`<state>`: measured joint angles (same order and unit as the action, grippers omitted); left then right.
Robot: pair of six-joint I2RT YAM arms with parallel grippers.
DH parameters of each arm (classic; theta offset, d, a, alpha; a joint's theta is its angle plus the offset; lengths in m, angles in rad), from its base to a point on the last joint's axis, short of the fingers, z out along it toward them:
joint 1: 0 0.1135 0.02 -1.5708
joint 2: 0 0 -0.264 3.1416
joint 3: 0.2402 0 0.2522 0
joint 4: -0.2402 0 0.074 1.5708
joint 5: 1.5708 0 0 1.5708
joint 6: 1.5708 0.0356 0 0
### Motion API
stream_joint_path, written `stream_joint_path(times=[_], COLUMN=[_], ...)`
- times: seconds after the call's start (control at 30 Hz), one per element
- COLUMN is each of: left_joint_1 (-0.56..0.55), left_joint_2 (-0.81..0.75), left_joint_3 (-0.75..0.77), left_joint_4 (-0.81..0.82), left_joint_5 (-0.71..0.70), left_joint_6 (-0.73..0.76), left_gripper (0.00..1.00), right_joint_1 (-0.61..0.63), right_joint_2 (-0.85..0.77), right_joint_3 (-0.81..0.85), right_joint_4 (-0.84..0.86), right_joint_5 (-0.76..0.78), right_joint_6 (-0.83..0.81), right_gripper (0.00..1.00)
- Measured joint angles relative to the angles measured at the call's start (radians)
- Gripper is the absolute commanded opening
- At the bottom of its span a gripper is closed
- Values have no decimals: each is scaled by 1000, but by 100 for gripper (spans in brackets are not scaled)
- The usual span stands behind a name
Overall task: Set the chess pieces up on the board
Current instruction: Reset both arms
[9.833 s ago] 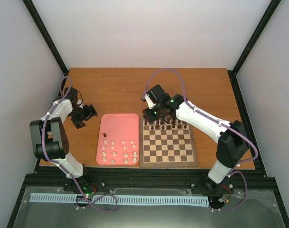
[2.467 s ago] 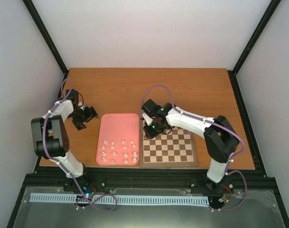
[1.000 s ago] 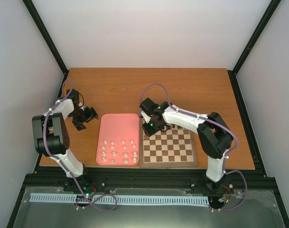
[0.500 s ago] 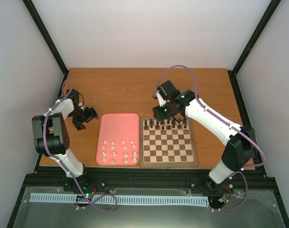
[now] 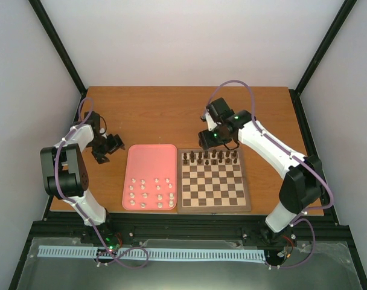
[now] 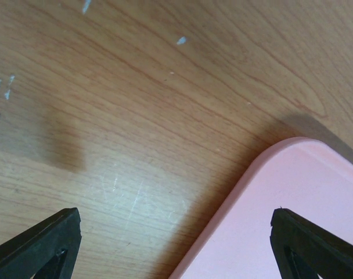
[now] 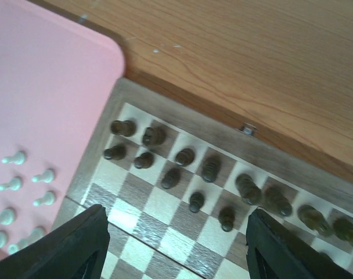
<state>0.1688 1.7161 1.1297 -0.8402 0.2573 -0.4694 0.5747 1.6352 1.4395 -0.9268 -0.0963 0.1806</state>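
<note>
Woodgrain tabletop (image 5: 159, 115) (scuffed pale in spots) sat between plain white walls (image 5: 189, 42); left gripper (image 6: 176, 238) and right gripper (image 7: 176, 244) both gaped wide, holding nothing.

Board (image 5: 213, 193): square, wooden, dark brown and light tan checks inside a brown border, lying flat on the bench (image 5: 171, 115) with its left edge just beside the pink tray (image 5: 150, 160). Dark brown pieces (image 5: 210, 158): tiny pegs, upright, filling the two far ranks of the board in two rows; the remaining squares are bare. Cream-white pieces (image 5: 150, 192): same small size, standing in loose rows on the near half of the tray, none on the board.
</note>
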Motion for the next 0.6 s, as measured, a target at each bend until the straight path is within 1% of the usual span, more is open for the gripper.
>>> stream_joint_path(times=[0.23,0.37,0.6], left_joint_1=[-19,-19,-19], left_joint_2=[-29,-31,-32], left_joint_3=[10,10,2], left_joint_4=[2,5,18], left_joint_5=[11,15,19], left_joint_6=[6,5,5], left_gripper=[100,100,100], right_joint_1=[3,4,18], right_joint_2=[21,31,92], right_joint_3=[12,-10,-37], right_joint_4=[23,40,50], right_joint_5=[-209,-317,-405], right_joint_6=[-59,-102,-167], right_gripper=[65,65,64])
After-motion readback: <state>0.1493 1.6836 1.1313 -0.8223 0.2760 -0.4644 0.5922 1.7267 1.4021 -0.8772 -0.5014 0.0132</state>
